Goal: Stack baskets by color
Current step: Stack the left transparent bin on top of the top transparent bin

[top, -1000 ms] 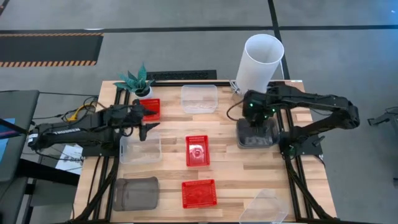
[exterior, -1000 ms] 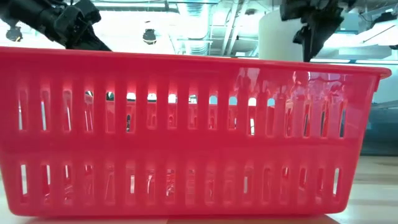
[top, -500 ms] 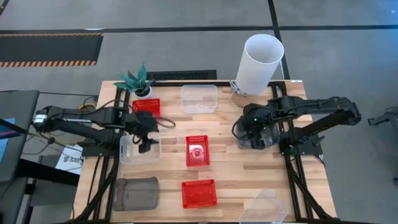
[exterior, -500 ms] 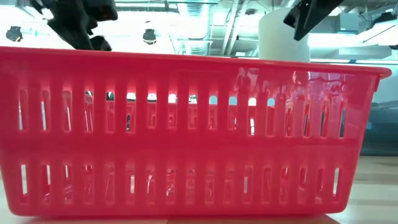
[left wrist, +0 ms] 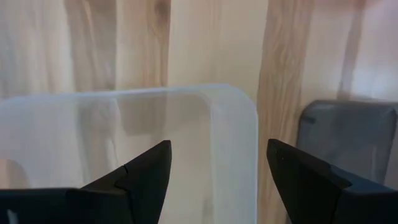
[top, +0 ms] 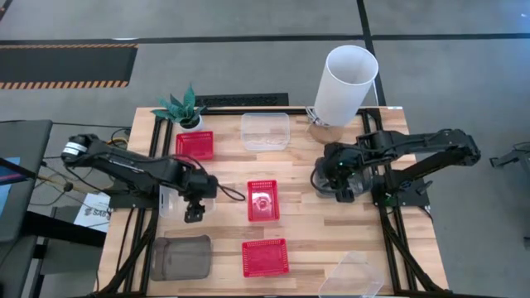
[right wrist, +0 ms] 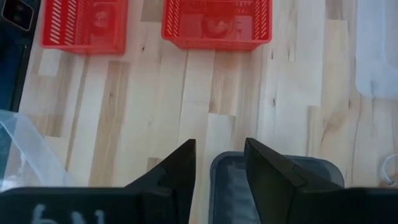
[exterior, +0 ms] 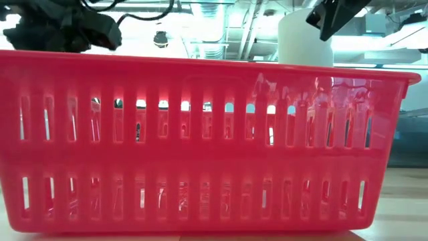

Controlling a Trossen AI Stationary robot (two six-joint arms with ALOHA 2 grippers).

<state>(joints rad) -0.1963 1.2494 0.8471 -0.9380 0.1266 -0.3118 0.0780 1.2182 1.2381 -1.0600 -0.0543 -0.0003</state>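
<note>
Left arm is extended from the table's left edge toward the middle, wrist bent down. Left gripper [left wrist: 214, 171] is pointed at the tabletop, fingers [left wrist: 146, 171] spread wide with nothing clamped between them. Right arm is folded back from the right edge, elbow out. Right gripper [right wrist: 219, 163] is aimed down, fingers [right wrist: 180, 165] set a narrow gap apart.
</note>
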